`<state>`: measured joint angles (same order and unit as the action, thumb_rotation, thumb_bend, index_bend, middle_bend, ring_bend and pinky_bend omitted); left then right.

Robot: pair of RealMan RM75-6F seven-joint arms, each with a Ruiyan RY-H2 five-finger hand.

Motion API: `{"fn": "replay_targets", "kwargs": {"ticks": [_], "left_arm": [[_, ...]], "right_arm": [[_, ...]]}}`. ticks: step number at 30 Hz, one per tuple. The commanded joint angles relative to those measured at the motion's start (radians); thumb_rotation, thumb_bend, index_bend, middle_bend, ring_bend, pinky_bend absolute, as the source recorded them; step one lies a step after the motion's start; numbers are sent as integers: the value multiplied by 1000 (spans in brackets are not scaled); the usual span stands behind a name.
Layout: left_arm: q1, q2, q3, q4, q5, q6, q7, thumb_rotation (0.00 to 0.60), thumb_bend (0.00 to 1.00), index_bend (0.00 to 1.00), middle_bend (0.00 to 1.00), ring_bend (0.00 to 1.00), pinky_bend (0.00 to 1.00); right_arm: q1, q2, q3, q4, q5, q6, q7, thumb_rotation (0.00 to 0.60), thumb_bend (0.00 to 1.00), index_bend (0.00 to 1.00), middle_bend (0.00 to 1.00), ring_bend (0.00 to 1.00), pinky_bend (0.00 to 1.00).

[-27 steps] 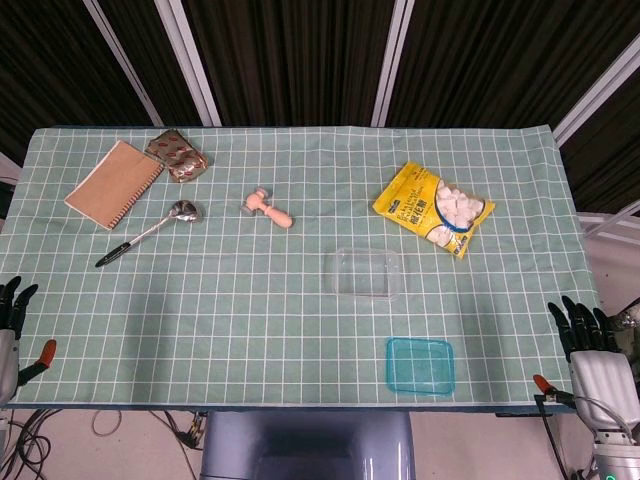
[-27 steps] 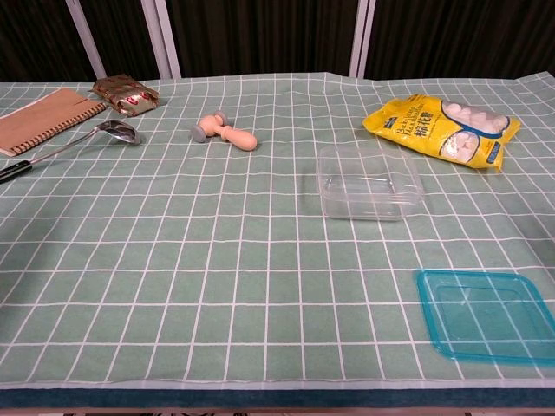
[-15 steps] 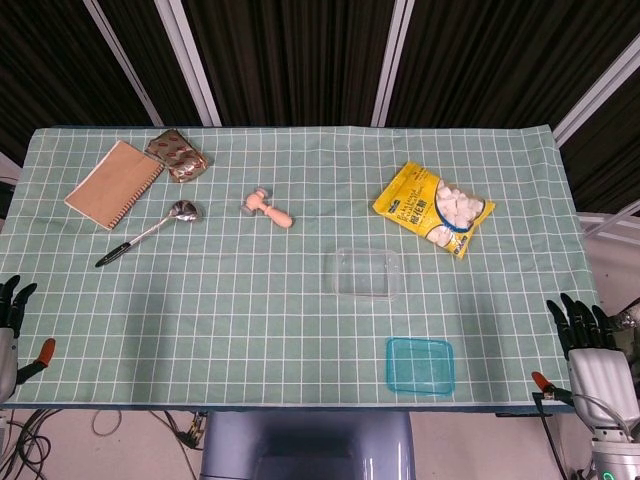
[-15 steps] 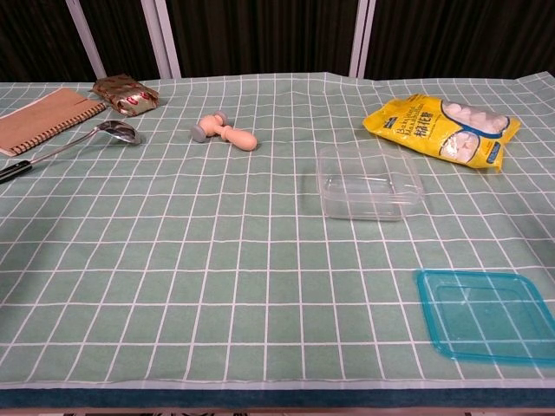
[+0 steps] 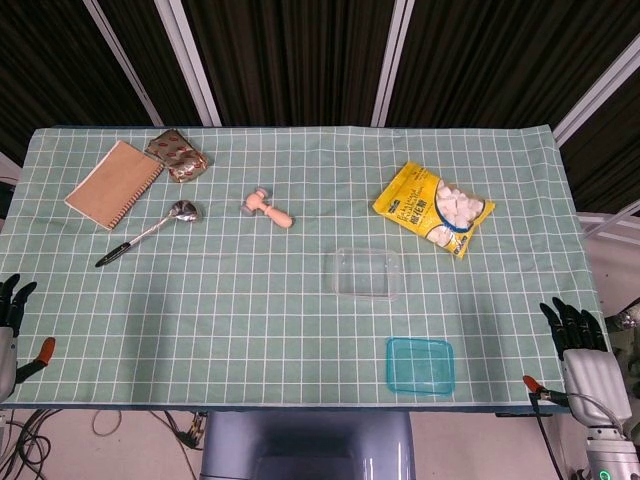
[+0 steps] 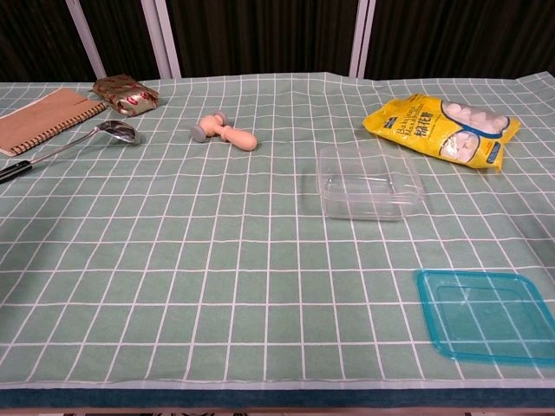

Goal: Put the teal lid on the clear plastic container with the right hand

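Two hands flank the counter (image 5: 300, 320), both off its near corners and holding nothing: the right hand (image 5: 580, 345) has its fingers spread upward; the left hand (image 5: 10, 315) is mostly cut off, fingers apart. The teal lid (image 5: 420, 365) lies flat near the front edge, near the clear plastic container (image 5: 367, 273) but apart from it.

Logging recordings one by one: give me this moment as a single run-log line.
right hand: open, off table edge | teal lid: untouched, near edge | clear plastic container: uncovered, empty | left hand: idle
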<state>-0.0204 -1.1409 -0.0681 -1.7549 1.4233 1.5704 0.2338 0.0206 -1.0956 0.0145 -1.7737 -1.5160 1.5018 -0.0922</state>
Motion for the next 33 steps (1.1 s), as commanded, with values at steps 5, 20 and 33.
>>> {"fn": "replay_targets", "kwargs": {"ticks": [5, 20, 33], "left_arm": [[-3, -6, -5, 4, -3, -1, 5, 600, 313, 105, 0, 0, 0], [-2, -4, -3, -4, -9, -6, 10, 600, 313, 104, 0, 0, 0], [-4, 0, -2, -8, -18, -17, 13, 600, 313, 105, 0, 0, 0]], "right_arm": [[97, 141, 9, -124, 100, -216, 38, 600, 167, 0, 0, 0, 0], [289, 96, 8, -380, 458, -390, -546, 600, 128, 0, 0, 0, 0], [386, -128, 22, -407, 728, -260, -779, 600, 129, 0, 0, 0, 0]]}}
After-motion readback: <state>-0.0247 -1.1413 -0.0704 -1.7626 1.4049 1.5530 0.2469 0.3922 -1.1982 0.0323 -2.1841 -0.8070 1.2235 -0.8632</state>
